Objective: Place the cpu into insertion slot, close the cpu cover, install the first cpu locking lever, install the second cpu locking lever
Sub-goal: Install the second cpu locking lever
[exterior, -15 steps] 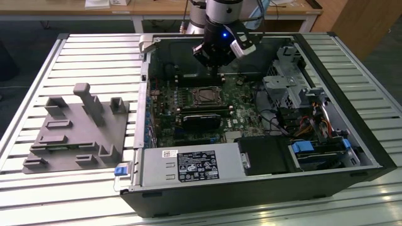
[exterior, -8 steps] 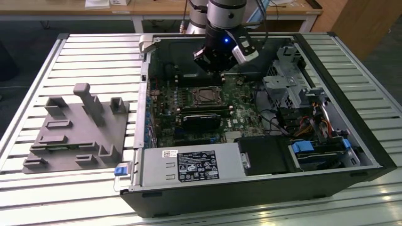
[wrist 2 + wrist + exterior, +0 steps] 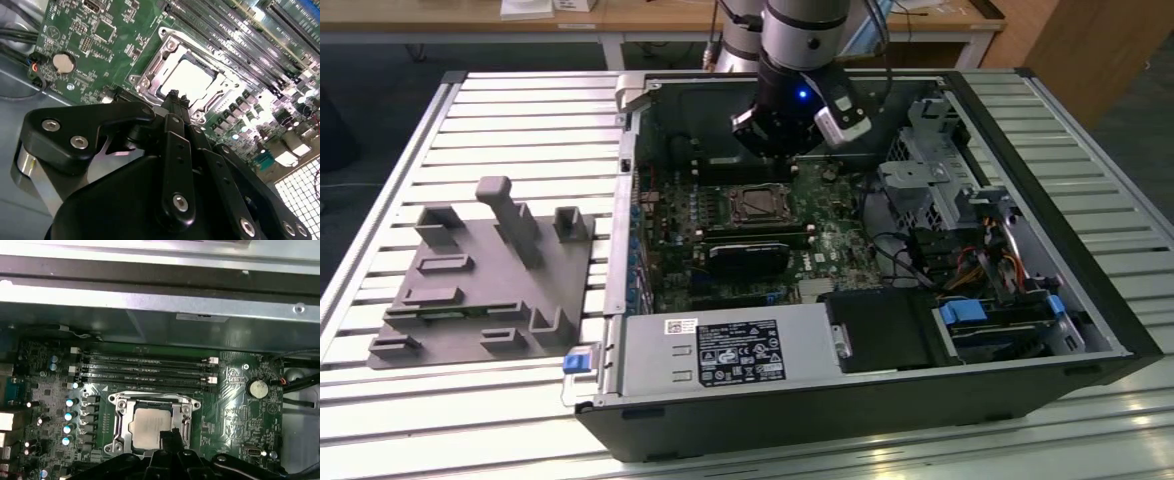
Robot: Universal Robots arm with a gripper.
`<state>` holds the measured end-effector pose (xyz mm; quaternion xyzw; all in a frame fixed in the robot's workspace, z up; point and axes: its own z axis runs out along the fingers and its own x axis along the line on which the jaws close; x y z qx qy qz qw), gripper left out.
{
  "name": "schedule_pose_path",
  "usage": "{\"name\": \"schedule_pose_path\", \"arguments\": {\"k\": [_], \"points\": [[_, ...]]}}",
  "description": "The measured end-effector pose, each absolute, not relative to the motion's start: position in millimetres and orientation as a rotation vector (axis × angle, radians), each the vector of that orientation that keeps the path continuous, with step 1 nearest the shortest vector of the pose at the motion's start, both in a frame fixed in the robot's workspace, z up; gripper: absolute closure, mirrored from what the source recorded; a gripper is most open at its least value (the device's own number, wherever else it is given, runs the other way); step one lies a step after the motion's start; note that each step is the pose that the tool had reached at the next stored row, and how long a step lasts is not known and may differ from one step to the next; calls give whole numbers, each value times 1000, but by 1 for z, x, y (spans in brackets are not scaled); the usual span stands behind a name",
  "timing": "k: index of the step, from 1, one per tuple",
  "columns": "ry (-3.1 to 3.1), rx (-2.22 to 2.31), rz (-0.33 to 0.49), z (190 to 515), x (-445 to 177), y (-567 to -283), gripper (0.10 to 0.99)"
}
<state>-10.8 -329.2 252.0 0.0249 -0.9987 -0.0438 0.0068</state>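
Observation:
The cpu (image 3: 148,426) lies flat in its socket on the green motherboard, its silvery top showing through the window of the cpu cover (image 3: 120,416). The cover's metal frame lies down around the chip, seen also in the second wrist view as cpu (image 3: 192,77) and cpu cover (image 3: 152,70). My gripper (image 3: 173,95) hovers just off one edge of the socket with its black fingers together and nothing between them. In the exterior view the gripper (image 3: 771,150) hangs inside the open case just behind the socket (image 3: 757,203). Whether the locking levers are latched cannot be told.
The open computer case (image 3: 1067,330) lies on a slatted metal table. A black graphics card (image 3: 747,255) sits in front of the socket, memory slots (image 3: 145,367) behind it, and a drive cage and cables (image 3: 947,190) at the exterior view's right. A grey fixture block (image 3: 480,270) stands to the left.

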Motion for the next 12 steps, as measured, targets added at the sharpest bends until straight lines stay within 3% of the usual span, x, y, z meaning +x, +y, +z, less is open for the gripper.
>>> {"name": "schedule_pose_path", "arguments": {"k": [12], "points": [[-3126,25,-138,249,-11,-349,980]]}}
